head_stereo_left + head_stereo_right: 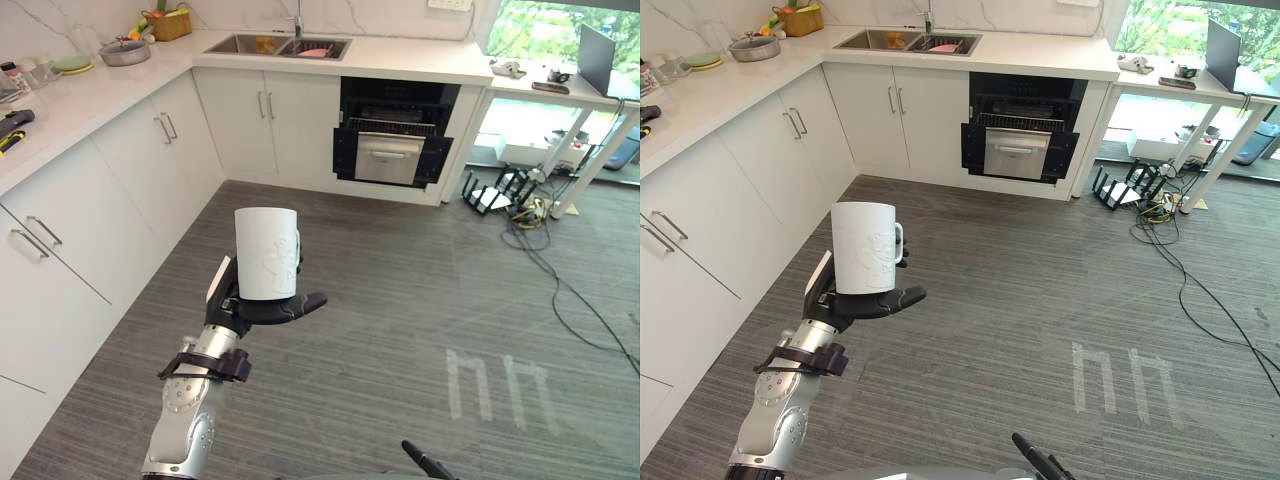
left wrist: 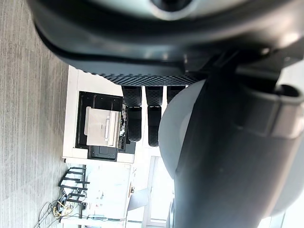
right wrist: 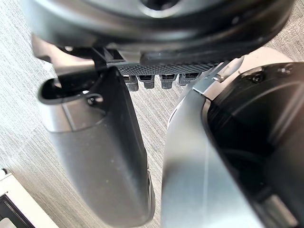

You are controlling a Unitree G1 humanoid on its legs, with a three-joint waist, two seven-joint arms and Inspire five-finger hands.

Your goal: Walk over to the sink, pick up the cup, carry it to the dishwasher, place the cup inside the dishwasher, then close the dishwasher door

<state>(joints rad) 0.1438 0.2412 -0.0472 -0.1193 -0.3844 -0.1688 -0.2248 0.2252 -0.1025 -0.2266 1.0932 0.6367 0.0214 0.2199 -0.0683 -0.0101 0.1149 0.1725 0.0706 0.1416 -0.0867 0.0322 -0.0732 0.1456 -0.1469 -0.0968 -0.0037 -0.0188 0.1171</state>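
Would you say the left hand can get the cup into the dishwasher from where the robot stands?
Probably not yet: the left hand holds the cup over open floor, far short of the dishwasher. Its front stands open and nothing blocks the path, so walking closer should do.

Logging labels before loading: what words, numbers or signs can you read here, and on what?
None can be read.
The cup in the left hand bears a raised pattern, no legible words.
The pale marks on the floor are bars, not readable letters.
The bottle on the counter: label too small to read.
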